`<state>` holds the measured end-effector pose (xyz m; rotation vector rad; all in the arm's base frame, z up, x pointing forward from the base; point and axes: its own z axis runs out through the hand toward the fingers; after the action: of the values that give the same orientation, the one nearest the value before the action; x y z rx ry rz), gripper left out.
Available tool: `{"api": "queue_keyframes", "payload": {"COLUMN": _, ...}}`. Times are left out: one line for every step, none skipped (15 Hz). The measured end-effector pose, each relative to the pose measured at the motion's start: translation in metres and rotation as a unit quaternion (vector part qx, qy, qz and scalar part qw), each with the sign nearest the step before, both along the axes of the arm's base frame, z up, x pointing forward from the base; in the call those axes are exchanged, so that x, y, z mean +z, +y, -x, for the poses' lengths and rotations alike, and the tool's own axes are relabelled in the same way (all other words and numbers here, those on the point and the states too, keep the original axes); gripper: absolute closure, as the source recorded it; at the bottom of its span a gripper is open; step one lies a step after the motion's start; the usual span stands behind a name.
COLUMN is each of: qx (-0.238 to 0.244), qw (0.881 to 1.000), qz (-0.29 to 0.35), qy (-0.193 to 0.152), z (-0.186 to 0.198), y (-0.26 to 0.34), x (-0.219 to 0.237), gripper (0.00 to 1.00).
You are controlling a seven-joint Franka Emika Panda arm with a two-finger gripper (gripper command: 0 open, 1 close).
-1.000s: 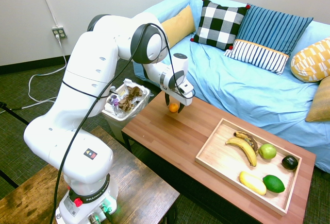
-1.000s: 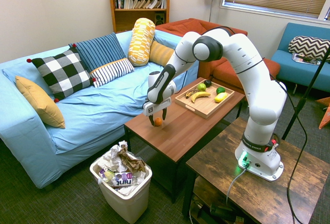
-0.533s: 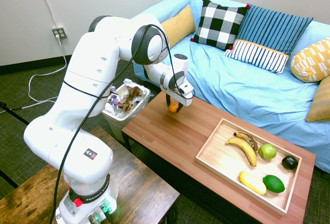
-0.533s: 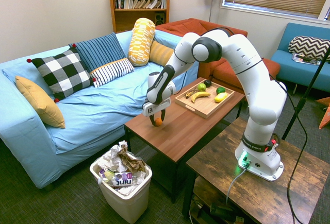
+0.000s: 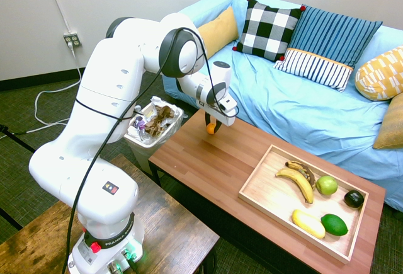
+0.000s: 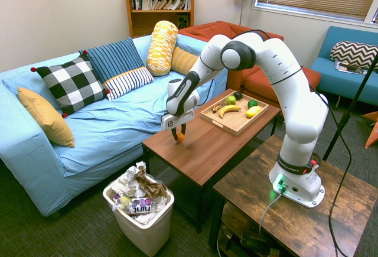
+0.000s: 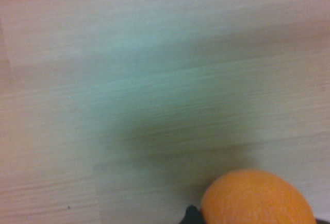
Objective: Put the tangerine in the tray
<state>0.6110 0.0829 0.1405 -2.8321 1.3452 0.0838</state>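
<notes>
The dark fingers [image 5: 216, 125] are pinched tight on the tangerine [image 5: 211, 129], which hangs between them clear of the tabletop, with its own shadow showing on the wood below in the wrist view, where the fruit [image 7: 258, 198] fills the lower corner, bright orange and blurred. The gripper [image 6: 179, 135] points straight down from the white arm [image 5: 132, 53], which arches over from its base on the darker, rough-topped side table [image 5: 170, 236]. All this is at the end of the reddish-brown coffee table [image 5: 208, 167] nearest the white waste bin [image 5: 148, 137], stuffed with crumpled paper and wrappers. The tray [image 5: 261, 186] sits well apart at the table's other end, pale wood with a low rim. In it lie a banana [image 5: 297, 182], a darker spotted banana [image 5: 302, 170] just behind that, a green apple [image 5: 326, 185], a dark avocado [image 5: 354, 199], a lemon [image 5: 308, 223] and a lime [image 5: 334, 224]. Behind the table runs a sofa [image 5: 302, 110] under a light blue cover, with a checked cushion [image 5: 267, 28], a striped one [image 5: 327, 44] and mustard-yellow ones [image 5: 217, 31] along its back.
</notes>
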Motion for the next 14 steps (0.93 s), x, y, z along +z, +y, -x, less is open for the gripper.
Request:
{"api": "queue_keyframes", "payload": {"qx": -0.010, "qw": 1.000, "qz": 0.002, "qy": -0.009, "z": 0.000, "y": -0.015, "x": 0.020, "gripper": 1.00}}
{"api": "queue_keyframes", "payload": {"qx": -0.021, "qw": 1.000, "qz": 0.004, "qy": -0.018, "z": 0.002, "y": -0.035, "x": 0.040, "gripper": 1.00}}
{"api": "queue_keyframes", "payload": {"qx": -0.037, "qw": 0.999, "qz": 0.005, "qy": -0.025, "z": 0.006, "y": -0.061, "x": 0.061, "gripper": 1.00}}
{"api": "queue_keyframes", "payload": {"qx": -0.055, "qw": 0.998, "qz": 0.006, "qy": -0.030, "z": 0.012, "y": -0.089, "x": 0.080, "gripper": 1.00}}
{"api": "queue_keyframes", "payload": {"qx": -0.071, "qw": 0.997, "qz": 0.005, "qy": -0.031, "z": 0.019, "y": -0.119, "x": 0.095, "gripper": 1.00}}
{"api": "queue_keyframes", "payload": {"qx": -0.091, "qw": 0.995, "qz": 0.003, "qy": -0.033, "z": 0.027, "y": -0.149, "x": 0.105, "gripper": 1.00}}
{"api": "queue_keyframes", "payload": {"qx": -0.109, "qw": 0.993, "qz": 0.001, "qy": -0.034, "z": 0.037, "y": -0.178, "x": 0.110, "gripper": 1.00}}
{"api": "queue_keyframes", "payload": {"qx": -0.127, "qw": 0.991, "qz": 0.001, "qy": -0.032, "z": 0.048, "y": -0.207, "x": 0.111, "gripper": 1.00}}
{"api": "queue_keyframes", "payload": {"qx": -0.145, "qw": 0.989, "qz": 0.002, "qy": -0.028, "z": 0.059, "y": -0.235, "x": 0.108, "gripper": 1.00}}
{"api": "queue_keyframes", "payload": {"qx": -0.159, "qw": 0.987, "qz": 0.001, "qy": -0.022, "z": 0.071, "y": -0.260, "x": 0.103, "gripper": 1.00}}
{"api": "queue_keyframes", "payload": {"qx": -0.172, "qw": 0.985, "qz": -0.001, "qy": -0.017, "z": 0.082, "y": -0.281, "x": 0.098, "gripper": 1.00}}
{"api": "queue_keyframes", "payload": {"qx": -0.184, "qw": 0.983, "qz": -0.004, "qy": -0.011, "z": 0.095, "y": -0.302, "x": 0.091, "gripper": 1.00}}
{"api": "queue_keyframes", "payload": {"qx": -0.195, "qw": 0.981, "qz": -0.006, "qy": -0.006, "z": 0.104, "y": -0.318, "x": 0.083, "gripper": 1.00}}
{"api": "queue_keyframes", "payload": {"qx": -0.205, "qw": 0.979, "qz": -0.006, "qy": 0.001, "z": 0.111, "y": -0.331, "x": 0.072, "gripper": 1.00}}
